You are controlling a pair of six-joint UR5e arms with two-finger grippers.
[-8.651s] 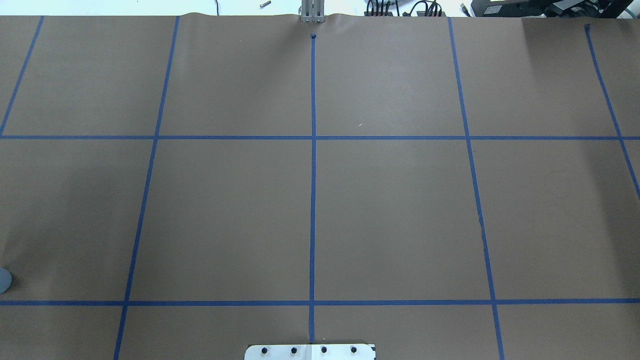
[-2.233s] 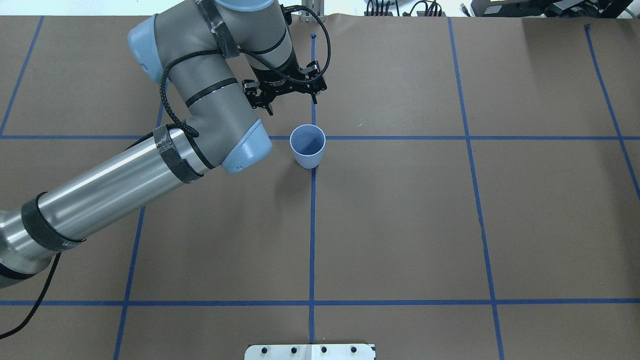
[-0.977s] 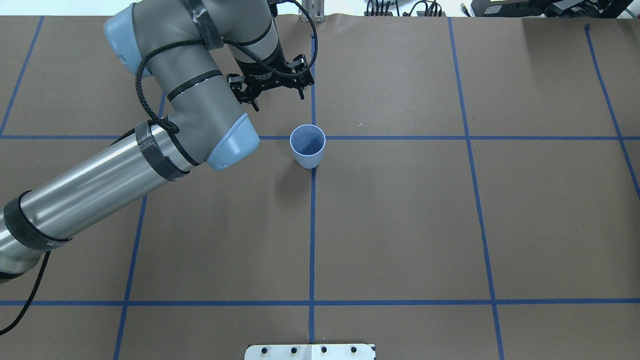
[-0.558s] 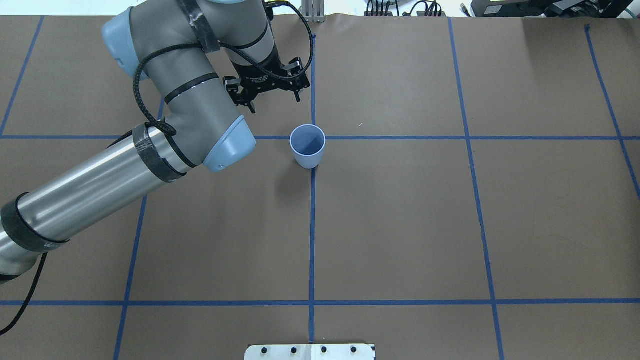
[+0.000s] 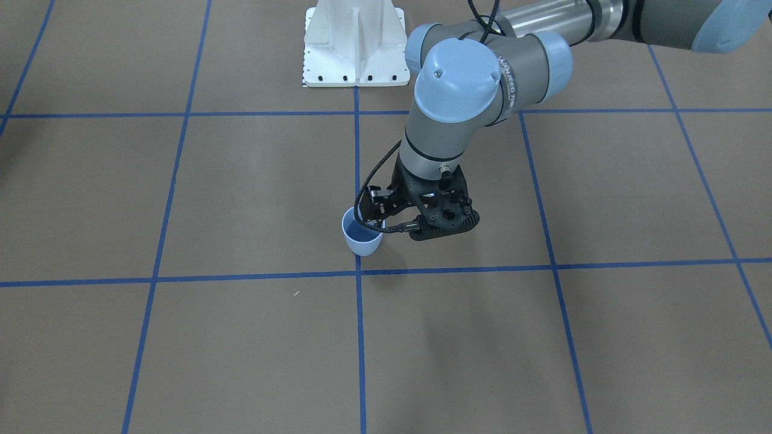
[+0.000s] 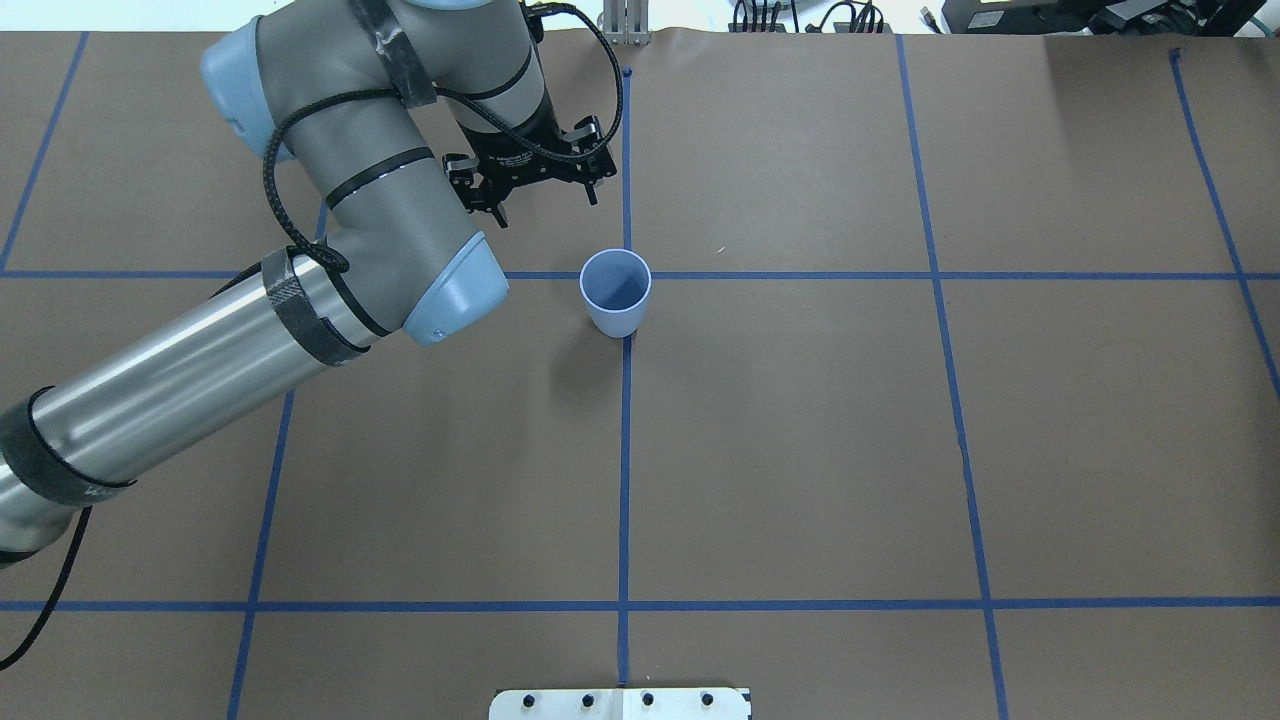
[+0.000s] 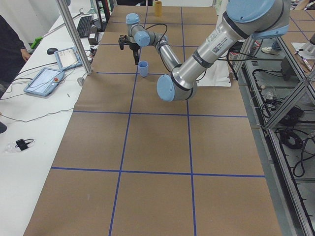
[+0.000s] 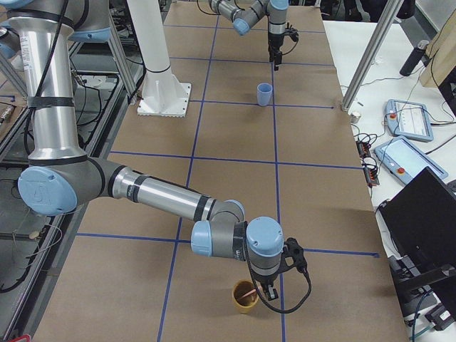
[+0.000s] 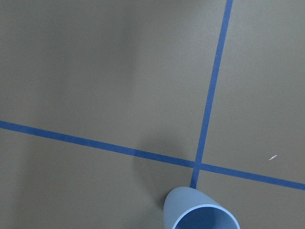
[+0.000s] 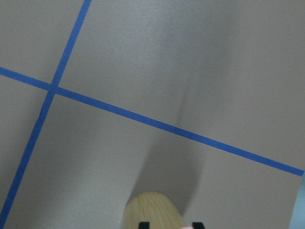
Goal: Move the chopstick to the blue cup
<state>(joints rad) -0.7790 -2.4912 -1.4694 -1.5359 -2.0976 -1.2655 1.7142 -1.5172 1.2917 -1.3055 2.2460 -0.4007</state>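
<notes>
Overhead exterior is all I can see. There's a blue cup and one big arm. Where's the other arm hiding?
Observer: The right gripper is at the robot's right end of the table, close by a tan cup. The exterior right view shows it.
Operator: Is the chopstick over there?
Observer: Yes. The chopstick shows as a pinkish bit inside that tan cup.
Operator: Is the arm I can see touching the table?
Observer: No. In the exterior left view the left gripper hangs in the air, off the table and apart from the blue cup.
</notes>
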